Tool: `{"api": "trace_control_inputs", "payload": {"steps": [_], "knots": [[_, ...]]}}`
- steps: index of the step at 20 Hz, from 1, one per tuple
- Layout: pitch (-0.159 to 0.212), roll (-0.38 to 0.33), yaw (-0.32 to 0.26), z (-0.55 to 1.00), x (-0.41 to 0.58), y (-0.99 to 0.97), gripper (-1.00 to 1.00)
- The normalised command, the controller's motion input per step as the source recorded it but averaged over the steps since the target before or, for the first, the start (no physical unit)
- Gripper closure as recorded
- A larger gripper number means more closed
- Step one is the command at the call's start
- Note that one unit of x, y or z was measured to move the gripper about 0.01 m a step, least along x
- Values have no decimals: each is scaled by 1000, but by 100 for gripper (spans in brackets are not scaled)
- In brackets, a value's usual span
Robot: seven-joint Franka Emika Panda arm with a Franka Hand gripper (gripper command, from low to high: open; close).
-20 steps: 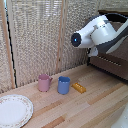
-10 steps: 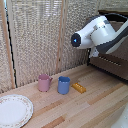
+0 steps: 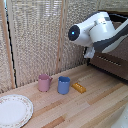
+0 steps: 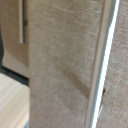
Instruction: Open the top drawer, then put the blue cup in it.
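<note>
Plate, white with a patterned rim, lay nearest the camera on the pale wooden tabletop, at the exterior view's left. Behind it stood the pink mug, and just beside that, apart from it, the blue cup, upright and untouched. A small orange block lay flat near the cup on the exterior view's right. I counted one plate, one mug, one cup, one block.

Farther back, against the woven screen, my Panda arm hung high at the exterior view's right, well apart from the cup, beside the dark brown cabinet. Only a slice of that cabinet showed, and I could not make out the top drawer's front or tell whether it was shut. The gripper itself showed below the arm's wrist; whether it was spread or closed, or carried anything, I could not tell.

From the wrist camera I saw mostly the brown cabinet's drawer fronts and a pale upright post, with what may have been a silver bar handle at the edge, blurred.

I judged the opening step to be in hand, the cup step not begun. The next move, as I read it, called for backing the gripper away from the cabinet, toward the mug and cup.
</note>
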Motion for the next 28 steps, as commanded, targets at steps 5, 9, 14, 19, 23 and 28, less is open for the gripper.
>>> {"api": "trace_control_inputs", "payload": {"steps": [5, 9, 14, 19, 23, 28], "knots": [[0, 298, -107, 179, 255, 502, -100], [0, 288, -118, 191, 274, 474, -100], [8, 271, -124, 179, 331, 455, -100], [56, 234, -140, 140, 366, 446, -100], [97, 199, -164, 99, 351, 419, -100], [105, 180, -197, 33, 273, 373, -100]]}}
